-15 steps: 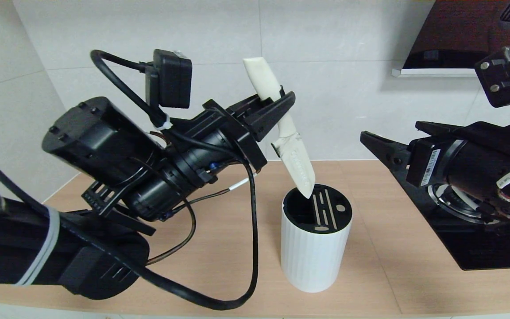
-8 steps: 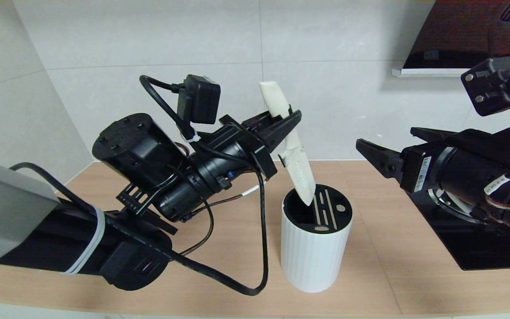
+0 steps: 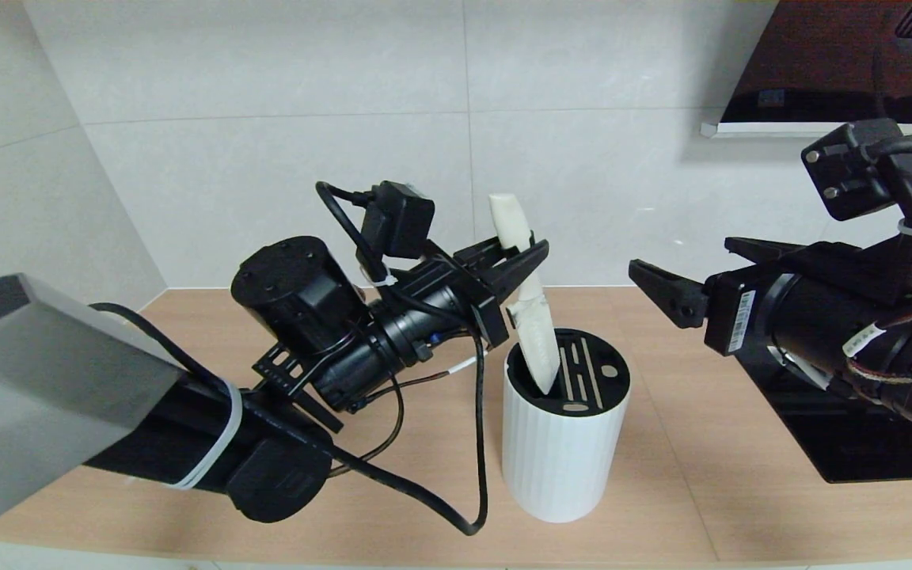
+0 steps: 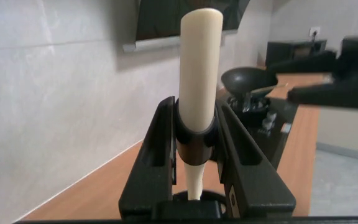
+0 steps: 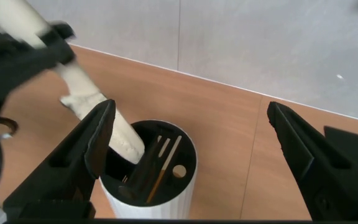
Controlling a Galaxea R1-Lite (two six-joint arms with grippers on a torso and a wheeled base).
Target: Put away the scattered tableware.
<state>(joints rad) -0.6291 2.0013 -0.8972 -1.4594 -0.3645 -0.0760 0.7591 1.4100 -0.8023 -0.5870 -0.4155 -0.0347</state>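
1. My left tool [image 3: 521, 265] is clenched on the handle of the white knife [image 3: 533, 332]. My right tool [image 3: 684, 261] hangs released, jaws wide apart, off to the side of the holder [image 3: 565, 451] and above it.
2. The knife is tilted, handle leaning left toward my left arm. Its tip is already inside the white holder, which stands on the desk [image 3: 685, 491]. Much of the blade is above the rim.
3. To do this well, I judge I should bring the knife nearer upright before lowering. That way the blade slides down rather than wedging against the rim. I would go slowly and let go only once it is seated. Nothing braces the holder, so a sideways push could tip it.
4. The right wrist view looks down into the holder's mouth. It puts the blade in the wide dark opening beside the narrow slots, plainer than the head view does.
5. The left wrist view gives the grip itself: the handle sits centred between both fingers [image 4: 160, 143]. The head view gives that only from the side.
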